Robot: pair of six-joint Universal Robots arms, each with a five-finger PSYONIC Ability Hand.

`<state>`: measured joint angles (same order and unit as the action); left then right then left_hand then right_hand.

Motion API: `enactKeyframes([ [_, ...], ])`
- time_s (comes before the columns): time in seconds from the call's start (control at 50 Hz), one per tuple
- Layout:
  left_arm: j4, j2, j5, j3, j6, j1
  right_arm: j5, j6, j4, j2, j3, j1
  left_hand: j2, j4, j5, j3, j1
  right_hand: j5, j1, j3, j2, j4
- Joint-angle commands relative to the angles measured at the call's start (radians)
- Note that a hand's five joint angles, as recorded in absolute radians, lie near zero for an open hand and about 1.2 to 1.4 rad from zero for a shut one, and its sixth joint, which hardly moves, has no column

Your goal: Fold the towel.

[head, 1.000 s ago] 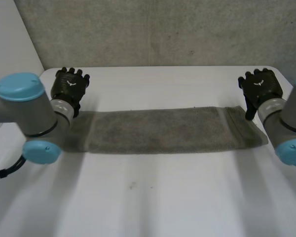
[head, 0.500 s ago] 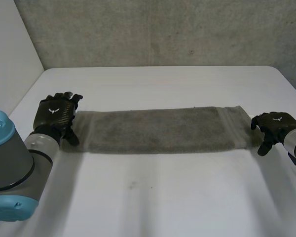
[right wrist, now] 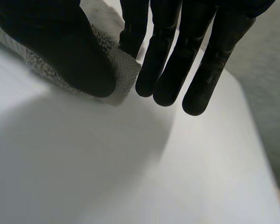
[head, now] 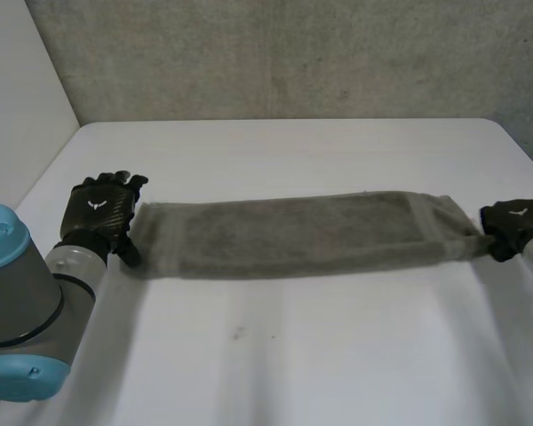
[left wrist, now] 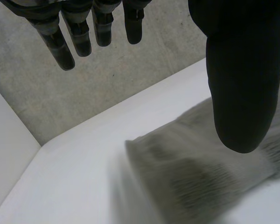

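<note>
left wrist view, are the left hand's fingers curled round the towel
No, the left hand has its fingers straight and clear of the towel.

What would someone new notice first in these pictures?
A long grey towel lies stretched across the middle of the white table. The right hand pinches its right end, which is drawn to a point; the left hand is open at its left end.

Left hand (head: 98, 207) open, fingers straight; right hand (head: 513, 223) pinching.
</note>
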<state>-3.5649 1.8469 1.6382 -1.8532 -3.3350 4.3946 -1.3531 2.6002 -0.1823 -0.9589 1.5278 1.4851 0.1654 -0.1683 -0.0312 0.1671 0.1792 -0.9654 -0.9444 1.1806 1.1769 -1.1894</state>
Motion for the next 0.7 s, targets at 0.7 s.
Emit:
enactKeyframes([
  [0.7,-0.006,-0.005,0.000,-0.004,0.000,0.002,0.045,-0.084,-0.209,0.066,-0.258,0.868,0.009,-0.006,0.031,0.007,-0.005,-0.256,-0.452,0.216,0.219,-0.207],
])
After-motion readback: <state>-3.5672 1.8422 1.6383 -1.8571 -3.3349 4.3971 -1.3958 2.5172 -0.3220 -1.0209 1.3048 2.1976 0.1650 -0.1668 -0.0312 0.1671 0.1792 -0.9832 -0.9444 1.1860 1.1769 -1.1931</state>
